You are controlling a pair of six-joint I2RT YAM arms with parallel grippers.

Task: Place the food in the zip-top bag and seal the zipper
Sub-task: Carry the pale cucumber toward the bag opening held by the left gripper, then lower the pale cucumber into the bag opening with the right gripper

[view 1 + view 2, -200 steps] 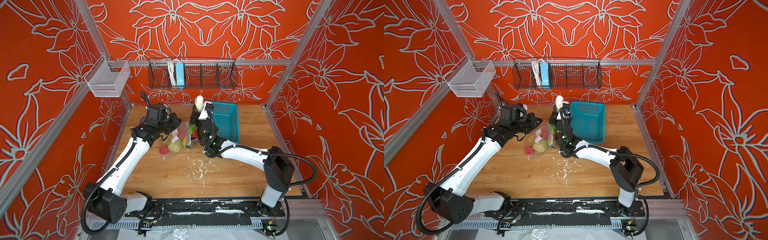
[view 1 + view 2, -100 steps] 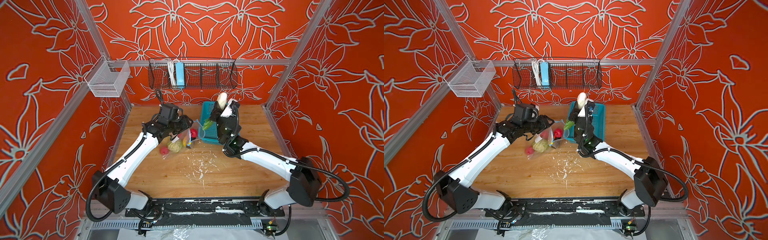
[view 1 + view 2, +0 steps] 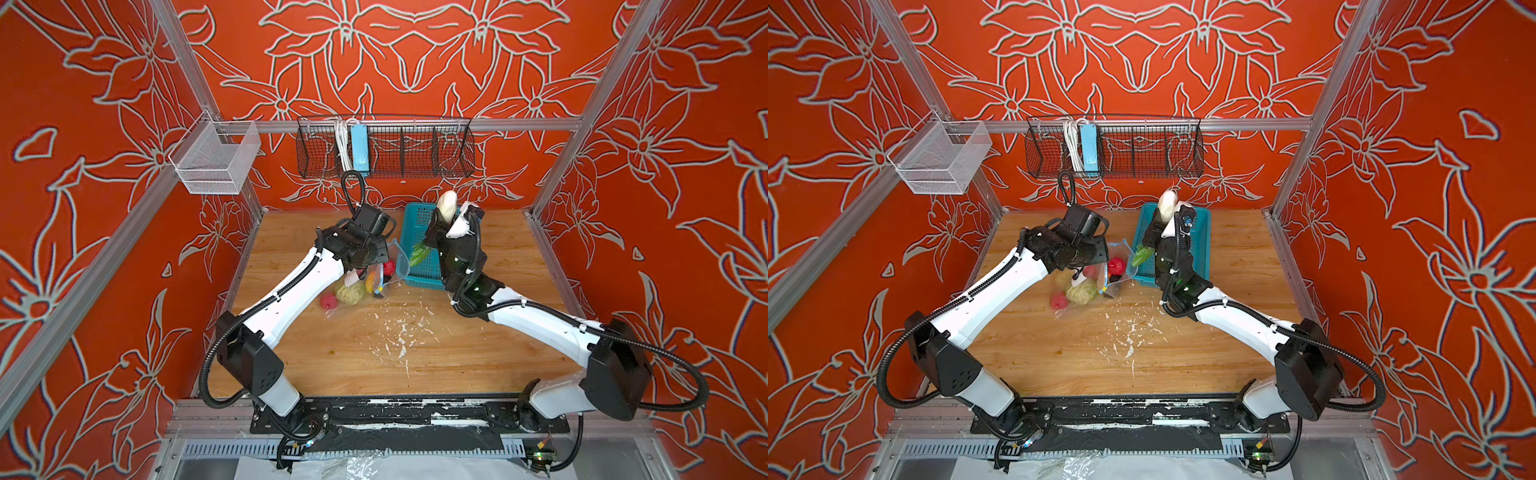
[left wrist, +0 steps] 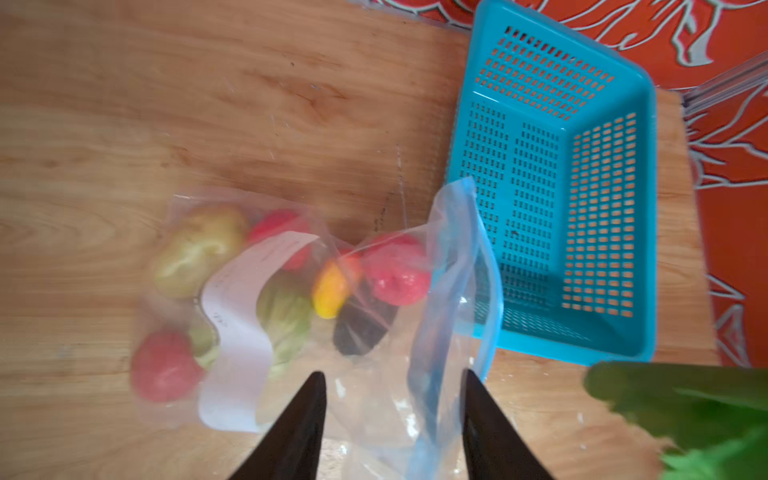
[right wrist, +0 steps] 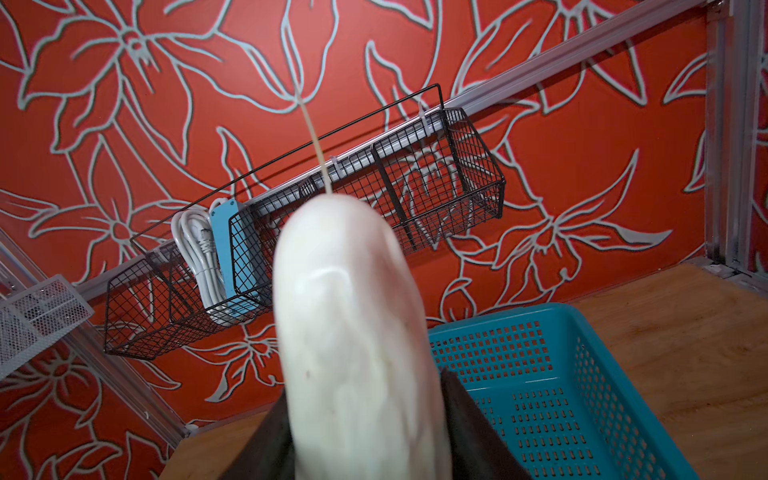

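Observation:
The zip-top bag (image 4: 232,299) lies on the wooden table left of the teal basket, and shows in both top views (image 3: 353,291) (image 3: 1088,291). Inside it are a potato (image 4: 199,245), cabbage (image 4: 286,316), pepper (image 4: 332,286), avocado (image 4: 357,328) and red fruits (image 4: 164,365). Its mouth stands up, with the blue zipper (image 4: 486,266) along the edge. My left gripper (image 4: 392,382) is open, and the bag's mouth film sits between its fingers. My right gripper (image 5: 365,386) is shut on the white radish (image 5: 353,332) (image 3: 445,205), held upright above the basket with its green leaves (image 3: 417,253) hanging down.
The teal perforated basket (image 3: 419,276) (image 4: 640,124) stands right of the bag, under my right gripper. A black wire rack (image 3: 415,145) with a blue power strip (image 3: 359,147) hangs on the back wall. A white mesh box (image 3: 216,160) hangs at the left. White flecks (image 3: 399,332) dot the table.
My left gripper has opened and moved right to the bag's mouth. My right arm has carried the radish from beside the bag to the right, over the basket.

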